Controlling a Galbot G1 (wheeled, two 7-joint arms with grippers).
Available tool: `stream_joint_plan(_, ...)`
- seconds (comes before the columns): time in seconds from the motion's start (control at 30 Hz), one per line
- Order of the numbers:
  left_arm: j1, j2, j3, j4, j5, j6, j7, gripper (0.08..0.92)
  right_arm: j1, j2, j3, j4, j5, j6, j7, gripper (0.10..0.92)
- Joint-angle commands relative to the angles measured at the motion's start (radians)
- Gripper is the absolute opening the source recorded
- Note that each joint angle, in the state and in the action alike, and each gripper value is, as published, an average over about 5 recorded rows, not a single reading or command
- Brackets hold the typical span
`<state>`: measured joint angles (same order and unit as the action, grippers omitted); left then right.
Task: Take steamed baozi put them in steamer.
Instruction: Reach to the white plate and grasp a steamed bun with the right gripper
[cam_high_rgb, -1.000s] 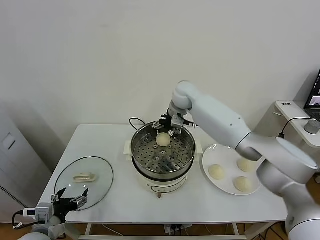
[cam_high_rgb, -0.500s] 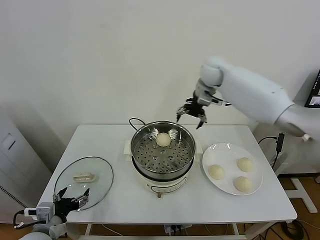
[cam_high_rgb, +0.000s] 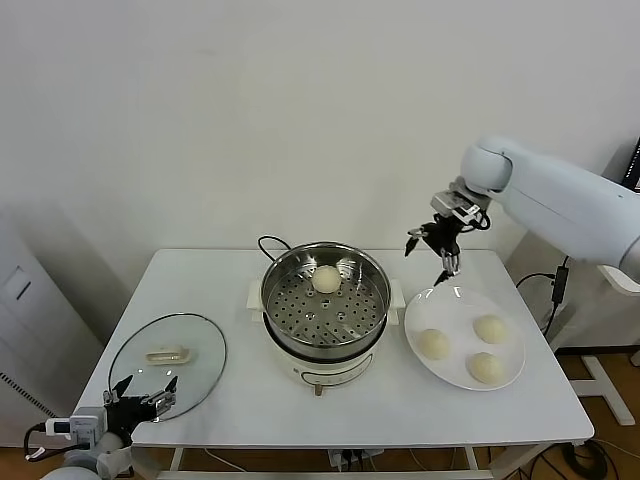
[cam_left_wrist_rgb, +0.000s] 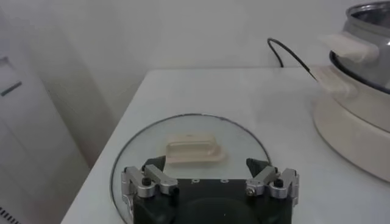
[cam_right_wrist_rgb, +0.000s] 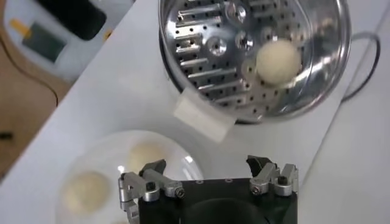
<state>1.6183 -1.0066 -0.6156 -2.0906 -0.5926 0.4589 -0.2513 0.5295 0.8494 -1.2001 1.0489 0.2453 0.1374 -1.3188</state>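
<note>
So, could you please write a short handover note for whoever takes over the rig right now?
Right gripper: jaws open, empty, in the air above the far rim of the white plate.
Left gripper: jaws open, empty, parked at the table's near left corner by the glass lid.
Done: one baozi lies in the steamer.
Left: three baozi on the plate to move into the steamer.
</note>
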Motion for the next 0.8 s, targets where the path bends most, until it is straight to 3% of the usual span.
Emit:
stream_joint_plan(0.03,0.001,-0.001,-0.001,-0.002,0.001,0.0,-0.001,0.823,-0.073,-0.06,-0.001,0.017,-0.01,-0.143,0.031,0.823)
stream_joint_plan(0.8,0.006,0.0,-0.005,-0.007,0.003,0.0,-0.003,0.823,-0.412,-0.046,0.252,-0.033,-0.19,-0.117,0.157,0.823)
